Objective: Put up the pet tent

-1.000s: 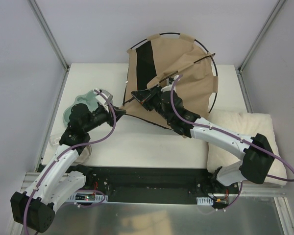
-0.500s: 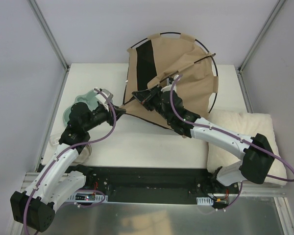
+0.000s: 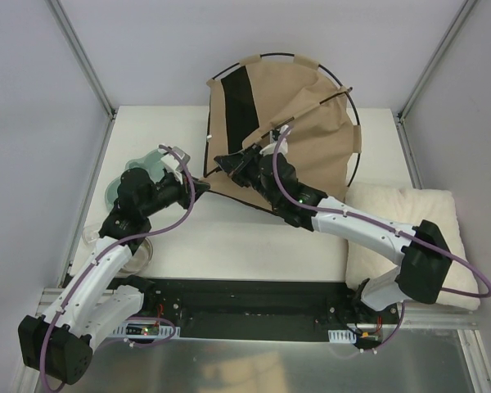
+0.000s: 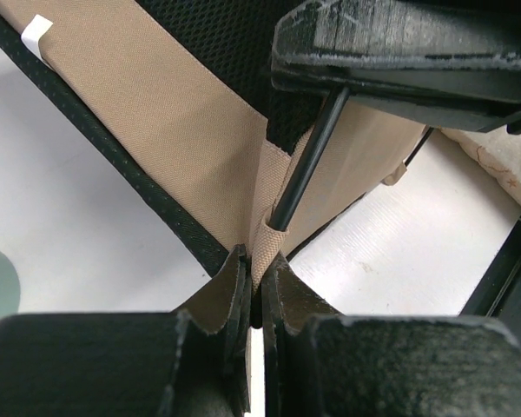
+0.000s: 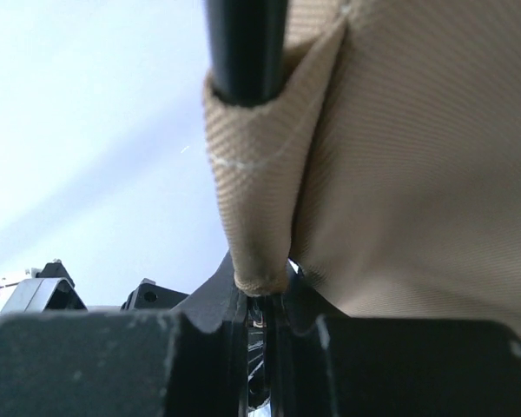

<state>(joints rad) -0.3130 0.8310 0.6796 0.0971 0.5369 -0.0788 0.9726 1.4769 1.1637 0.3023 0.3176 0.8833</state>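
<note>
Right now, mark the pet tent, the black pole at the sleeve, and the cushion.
pet tent (image 3: 319,143): top external view, on its tan fabric panel.
black pole (image 4: 304,165): left wrist view, mid-shaft above the fabric sleeve.
cushion (image 3: 385,201): top external view, bare upper-left part.

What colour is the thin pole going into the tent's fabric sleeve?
Black; the pole shows best in the left wrist view, entering the tan sleeve.

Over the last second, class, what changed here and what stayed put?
The right claw, still shut on the pet tent, drew the fabric slightly left, and the tent's hoop tipped a little up and left. The left claw stays clamped on the tent's near corner, barely shifted. Nothing was released. The cream cushion has not moved.
</note>
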